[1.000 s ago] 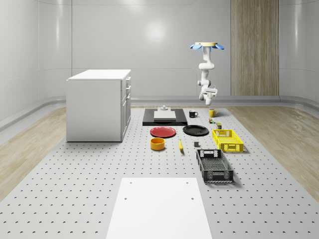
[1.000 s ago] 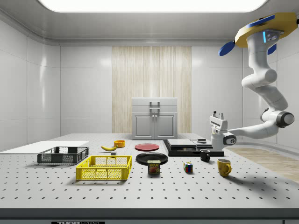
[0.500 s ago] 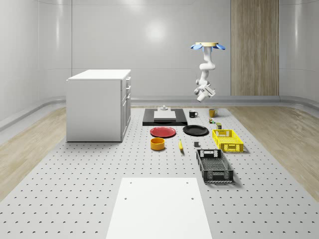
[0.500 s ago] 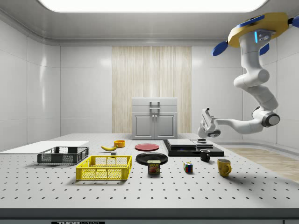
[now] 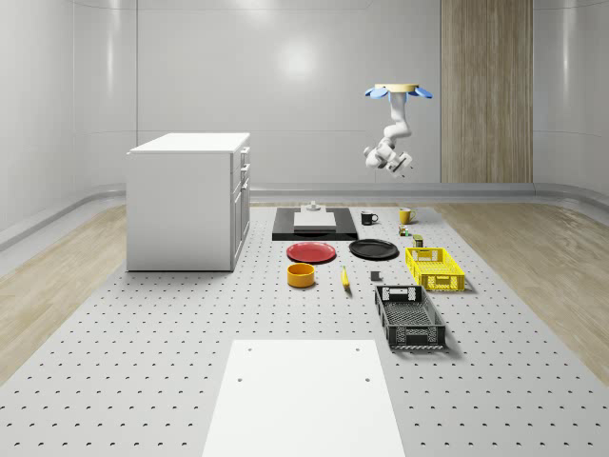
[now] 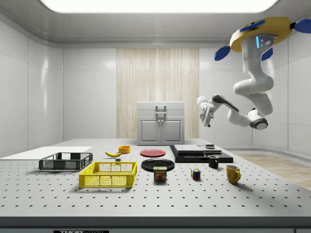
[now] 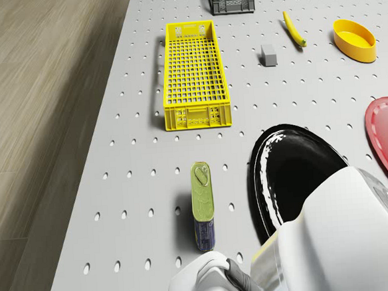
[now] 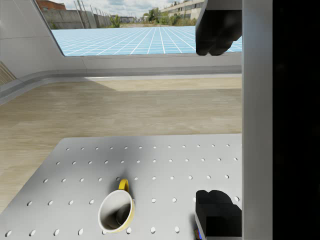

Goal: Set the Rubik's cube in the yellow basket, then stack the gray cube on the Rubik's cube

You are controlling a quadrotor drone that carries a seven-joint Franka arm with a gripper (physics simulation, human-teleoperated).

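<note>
Over the last second the arm has folded upward, lifting the tool (image 6: 204,112) — fingers apart, holding nothing — high above the surface (image 6: 146,194) under the hovering drone (image 6: 260,36), so the Rubik's cube (image 6: 196,174), at the basket's (image 6: 109,174) 3 o'clock in the side view, remains ungrasped.

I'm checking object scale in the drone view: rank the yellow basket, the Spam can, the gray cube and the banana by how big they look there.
Largest to smallest:
1. yellow basket
2. Spam can, though it lies nearer the camera, which enlarges it
3. banana
4. gray cube
</note>
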